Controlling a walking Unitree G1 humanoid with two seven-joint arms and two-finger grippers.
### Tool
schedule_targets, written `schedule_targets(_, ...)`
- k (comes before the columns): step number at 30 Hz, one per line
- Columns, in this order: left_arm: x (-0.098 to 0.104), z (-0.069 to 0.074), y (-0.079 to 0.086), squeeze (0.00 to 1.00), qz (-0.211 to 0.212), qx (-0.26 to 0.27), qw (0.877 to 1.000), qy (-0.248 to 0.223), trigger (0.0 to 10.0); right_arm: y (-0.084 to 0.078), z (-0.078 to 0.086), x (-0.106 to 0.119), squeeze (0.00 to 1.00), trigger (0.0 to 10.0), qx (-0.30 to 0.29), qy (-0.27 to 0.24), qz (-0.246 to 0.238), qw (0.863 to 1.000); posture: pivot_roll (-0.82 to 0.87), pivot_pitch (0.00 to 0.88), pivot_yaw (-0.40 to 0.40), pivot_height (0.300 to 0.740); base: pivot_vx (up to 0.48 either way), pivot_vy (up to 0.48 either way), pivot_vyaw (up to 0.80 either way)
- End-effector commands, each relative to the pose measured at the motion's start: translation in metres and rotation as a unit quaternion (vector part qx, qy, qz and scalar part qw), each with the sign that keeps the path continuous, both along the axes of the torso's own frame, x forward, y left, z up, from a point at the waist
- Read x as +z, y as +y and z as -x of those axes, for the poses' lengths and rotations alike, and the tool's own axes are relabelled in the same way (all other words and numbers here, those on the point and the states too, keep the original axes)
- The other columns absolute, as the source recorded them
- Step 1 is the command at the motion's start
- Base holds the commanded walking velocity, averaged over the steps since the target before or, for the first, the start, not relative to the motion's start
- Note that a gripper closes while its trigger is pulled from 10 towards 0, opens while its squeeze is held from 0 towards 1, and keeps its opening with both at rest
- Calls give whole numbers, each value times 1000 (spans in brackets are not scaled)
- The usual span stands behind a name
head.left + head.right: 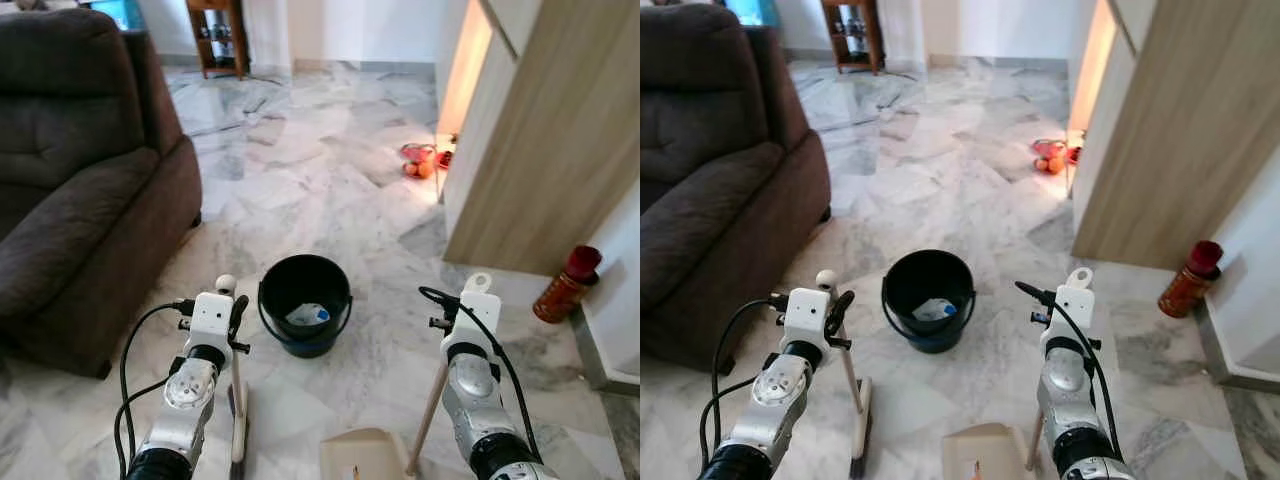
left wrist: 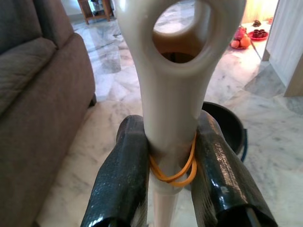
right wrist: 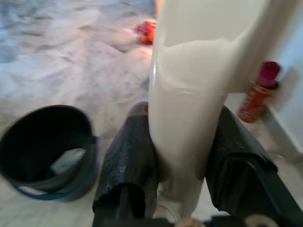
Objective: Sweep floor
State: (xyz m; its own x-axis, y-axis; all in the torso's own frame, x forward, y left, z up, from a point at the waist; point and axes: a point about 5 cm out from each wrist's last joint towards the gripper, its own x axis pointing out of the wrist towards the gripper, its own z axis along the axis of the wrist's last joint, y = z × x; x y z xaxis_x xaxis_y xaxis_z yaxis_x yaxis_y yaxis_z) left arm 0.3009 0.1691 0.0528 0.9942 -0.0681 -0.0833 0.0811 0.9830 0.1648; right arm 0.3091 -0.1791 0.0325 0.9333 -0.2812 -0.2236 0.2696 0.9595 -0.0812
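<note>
Pale grey-veined marble floor (image 1: pixel 330 170) stretches ahead of you, with a dark brown sofa (image 1: pixel 80 180) on your left, a wood-panelled wall (image 1: pixel 540 150) on your right, and a red can (image 1: pixel 566 285) standing at its foot. Between your arms sits a black bucket (image 1: pixel 304 303) with a scrap of white and blue litter inside. Your left gripper (image 2: pixel 173 165) is clenched on the cream handle of the broom (image 1: pixel 238 400); the wrist view has both black fingers (image 2: pixel 120 184) pressed against the shaft just below its hanging loop, where an orange rubber band circles it. The broom stands nearly upright, its head on the floor near your left side. Your right gripper (image 3: pixel 182 161) is likewise grasping the cream handle of the dustpan (image 1: pixel 365 455), whose flat tan pan rests on the floor near your feet, a little short of the bucket. Both tools look like slim, smooth plastic, so they may twist in the grasp. To do this step well, keep the pan's lip flat against the marble and draw the broom towards it in short, low strokes, holding both handles steady and staying clear of the bucket. Small red and orange objects (image 1: pixel 420 160) lie by a doorway well ahead.
</note>
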Motion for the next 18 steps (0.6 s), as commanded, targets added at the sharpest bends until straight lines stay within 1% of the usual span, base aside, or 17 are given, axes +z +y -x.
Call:
schedule_targets(1,0,0,4,0,-4,3,1000,2,10000,-1,0,0,0,10000,-5,-1,-7,1000,107,0,45,740,0,0,0)
schedule_targets(18,0,0,2,0,-1,-1,1000,3,10000,0,0,-1,0,10000,-5,1,-10,1000,109,0,44,740,0,0,0)
